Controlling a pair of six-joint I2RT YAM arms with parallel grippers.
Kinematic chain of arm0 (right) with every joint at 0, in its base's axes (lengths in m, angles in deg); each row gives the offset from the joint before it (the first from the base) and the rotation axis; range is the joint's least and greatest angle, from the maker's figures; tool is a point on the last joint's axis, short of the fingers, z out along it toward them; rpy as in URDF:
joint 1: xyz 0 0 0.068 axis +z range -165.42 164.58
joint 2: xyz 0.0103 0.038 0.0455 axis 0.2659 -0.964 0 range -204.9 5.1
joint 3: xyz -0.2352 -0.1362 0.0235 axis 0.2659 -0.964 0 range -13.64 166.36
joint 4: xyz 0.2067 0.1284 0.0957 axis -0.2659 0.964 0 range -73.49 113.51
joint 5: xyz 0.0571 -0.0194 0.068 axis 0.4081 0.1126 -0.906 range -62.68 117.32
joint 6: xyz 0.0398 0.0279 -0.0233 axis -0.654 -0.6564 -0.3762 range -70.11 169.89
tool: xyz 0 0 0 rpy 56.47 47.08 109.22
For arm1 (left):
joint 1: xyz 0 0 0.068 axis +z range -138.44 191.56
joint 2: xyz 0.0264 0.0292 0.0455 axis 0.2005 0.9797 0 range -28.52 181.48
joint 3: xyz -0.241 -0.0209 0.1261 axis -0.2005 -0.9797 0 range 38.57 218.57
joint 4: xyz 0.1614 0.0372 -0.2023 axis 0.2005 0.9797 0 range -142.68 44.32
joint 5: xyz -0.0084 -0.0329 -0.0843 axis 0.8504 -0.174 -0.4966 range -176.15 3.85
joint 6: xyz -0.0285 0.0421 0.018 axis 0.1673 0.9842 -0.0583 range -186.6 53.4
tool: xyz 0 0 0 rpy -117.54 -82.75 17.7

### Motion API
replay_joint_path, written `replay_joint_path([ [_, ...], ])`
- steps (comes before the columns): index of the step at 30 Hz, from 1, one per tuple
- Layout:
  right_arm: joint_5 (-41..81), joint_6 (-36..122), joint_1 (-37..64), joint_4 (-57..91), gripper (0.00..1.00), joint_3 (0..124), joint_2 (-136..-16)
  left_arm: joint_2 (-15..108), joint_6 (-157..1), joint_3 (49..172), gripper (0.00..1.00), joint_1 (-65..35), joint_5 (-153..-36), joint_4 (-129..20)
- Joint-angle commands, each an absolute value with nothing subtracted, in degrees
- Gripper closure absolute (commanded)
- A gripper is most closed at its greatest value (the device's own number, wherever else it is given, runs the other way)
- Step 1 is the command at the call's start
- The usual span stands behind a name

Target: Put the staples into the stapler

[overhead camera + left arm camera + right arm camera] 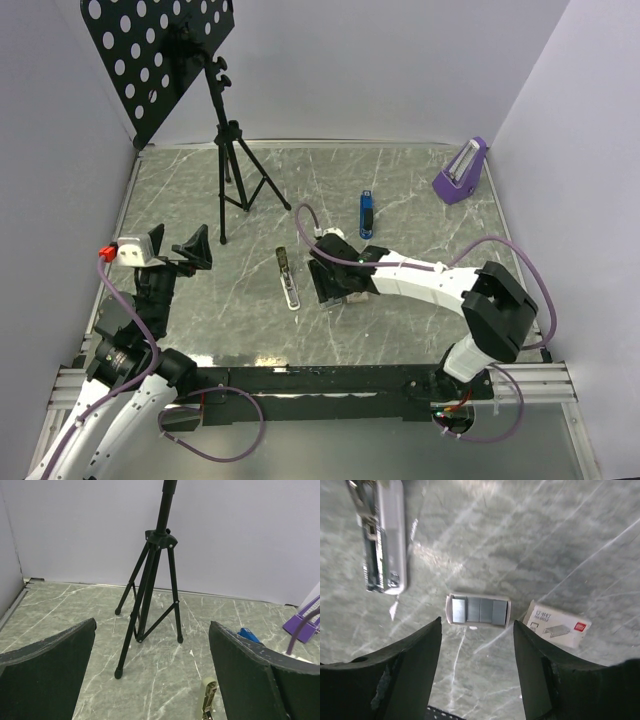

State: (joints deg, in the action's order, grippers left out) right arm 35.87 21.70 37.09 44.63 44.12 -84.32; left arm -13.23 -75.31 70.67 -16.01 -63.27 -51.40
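The stapler (288,275) lies opened flat on the marble table and also shows in the right wrist view (382,535) and the left wrist view (207,700). A small grey tray of staples (479,610) lies on the table, with the pale staple box with reddish print (556,625) to its right. My right gripper (477,630) is open and empty, hovering just short of the tray, its fingertips (436,627) level with the tray's ends. In the top view the right gripper (332,285) partly hides tray and box. My left gripper (177,245) is open and empty, raised at the left.
A black music stand tripod (232,170) stands at the back left and also shows in the left wrist view (150,590). A blue object (367,213) lies behind the right gripper. A purple metronome (462,172) stands at the back right. White walls enclose the table.
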Motion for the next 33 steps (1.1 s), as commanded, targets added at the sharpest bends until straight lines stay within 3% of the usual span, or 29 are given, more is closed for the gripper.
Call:
replay_joint_path([
  [1,33.5,20.9,36.2,47.8,0.38,47.4,-87.4,-13.1,-76.1,71.5,0.01,-15.7,-64.4,-53.1],
  [7,32.9,21.3,36.2,48.3,0.53,49.6,-89.4,-13.0,-76.1,71.6,0.01,-15.7,-64.7,-52.9],
  [11,32.0,21.7,36.2,48.4,0.58,50.4,-90.4,-13.1,-76.2,71.5,0.01,-15.7,-64.6,-53.0],
  [33,28.9,22.0,37.1,47.5,0.65,52.3,-95.4,-12.7,-76.0,71.6,0.01,-15.5,-64.8,-52.9],
])
